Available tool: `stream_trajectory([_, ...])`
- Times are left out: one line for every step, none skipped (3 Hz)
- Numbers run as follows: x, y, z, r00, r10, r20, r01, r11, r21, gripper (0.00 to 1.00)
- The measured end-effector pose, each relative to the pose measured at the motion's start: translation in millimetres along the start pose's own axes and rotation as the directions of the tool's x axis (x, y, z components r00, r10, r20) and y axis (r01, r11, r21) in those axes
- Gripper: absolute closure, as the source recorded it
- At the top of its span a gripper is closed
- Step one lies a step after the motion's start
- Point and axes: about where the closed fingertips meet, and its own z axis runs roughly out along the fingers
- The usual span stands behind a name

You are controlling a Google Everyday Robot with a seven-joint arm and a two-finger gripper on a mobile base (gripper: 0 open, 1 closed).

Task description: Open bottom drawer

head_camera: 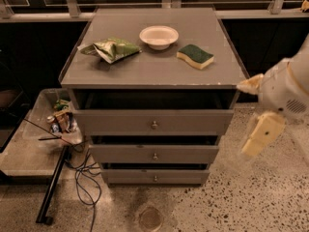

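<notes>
Standing before the grey drawer unit [154, 76], I see the robot's pale arm [289, 88] reaching in from the right edge, level with the cabinet's top right corner. It hangs clear of the wood, touching nothing. The gripper [261, 133] droops from it as a cream-coloured piece angled down and to the left, just beside the right end of the top drawer [153, 122]. The claw is spread wide open.

The bottom drawer [130, 177] sits lowest of the three, right above the speckled floor [241, 202]. Its front is the slimmest and narrowest, and a small round knob [155, 178] sits at its centre. It looks shut, tucked under the middle drawer [125, 154] and well apart from the gripper.

On the cabinet top lie a crumpled green bag [112, 49] at the left, a white bowl [159, 36] in the middle and a green-and-yellow sponge [195, 56] to the right. A clear tray [43, 111] of clutter rests low at the left, with black cables [82, 178] trailing on the floor beside it
</notes>
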Motion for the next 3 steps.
stream_trajectory([16.8,14.8,55.3,0.99,0.02,0.14,-0.016,0.9995,-0.028,0.0])
stream_trajectory([16.6,12.7,57.3,0.988,0.007,0.157,-0.006,1.0,-0.007,0.0])
stream_trajectory([16.3,13.1,57.0,0.988,0.008,0.155,-0.006,0.9999,-0.009,0.0])
